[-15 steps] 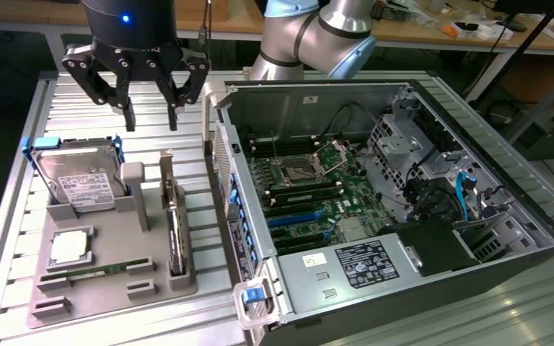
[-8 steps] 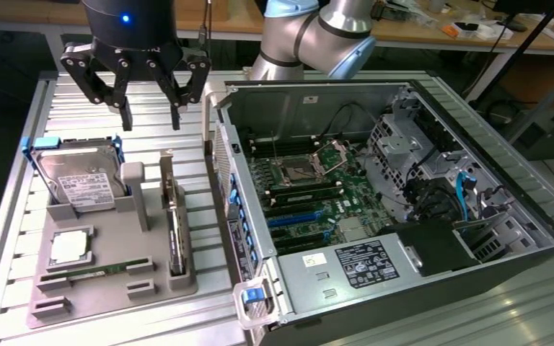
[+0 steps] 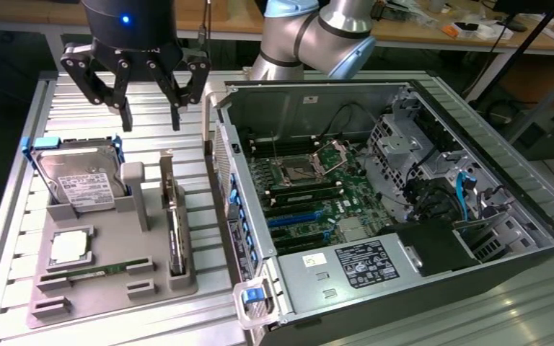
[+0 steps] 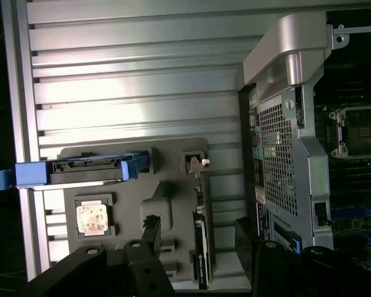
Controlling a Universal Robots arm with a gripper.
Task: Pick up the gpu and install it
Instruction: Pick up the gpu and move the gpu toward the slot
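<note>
Gpu (image 3: 174, 216) stands on edge in the gray tray (image 3: 113, 288). The gripper (image 3: 150, 124) hangs above, wide open and empty. A good grasp probably means straddling its thin top edge squarely.

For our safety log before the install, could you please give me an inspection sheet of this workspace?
Surface: slatted metal table, with a gray holder tray on it.
Job's things: gpu stands on edge in the tray, untouched; computer case lies open beside it.
Clutter: hard drive, processor chip and memory stick in the tray.
Grippers: hand open, empty, hovering above the table near the hard drive.
Cables: blue cable and black cables inside the case.
Surroundings: workbenches with small items behind.
</note>
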